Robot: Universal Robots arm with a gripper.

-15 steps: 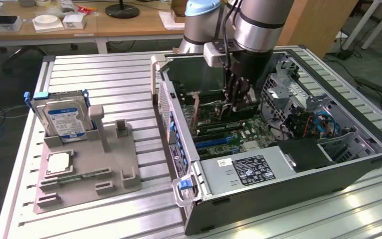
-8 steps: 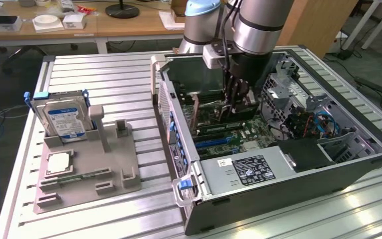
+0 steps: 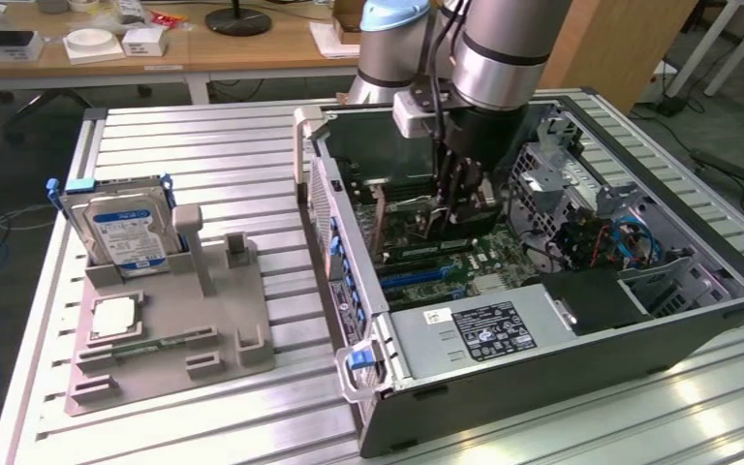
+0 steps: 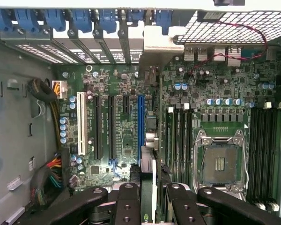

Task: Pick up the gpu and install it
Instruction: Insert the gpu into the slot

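The gpu (image 4: 151,183) appears edge-on as a thin card between my fingers (image 4: 129,202), with its silver-grey bracket (image 4: 159,46) toward the case's rear slot covers. My gripper (image 4: 151,208) is shut on it, holding it upright over the motherboard (image 4: 117,93), right beside the long blue expansion slot (image 4: 140,126). In the exterior view my gripper (image 3: 457,215) reaches deep into the open computer case (image 3: 682,320), and the arm hides most of the card. I cannot tell whether the card's edge touches a slot.
A grey fixture (image 3: 171,334) at the exterior view's left holds a silver hard drive (image 3: 120,231) and a small square chip (image 3: 113,317). Inside the case are the power supply (image 3: 488,329), an open CPU socket (image 4: 220,164), memory slots (image 4: 262,150) and cable bundles (image 4: 49,171).
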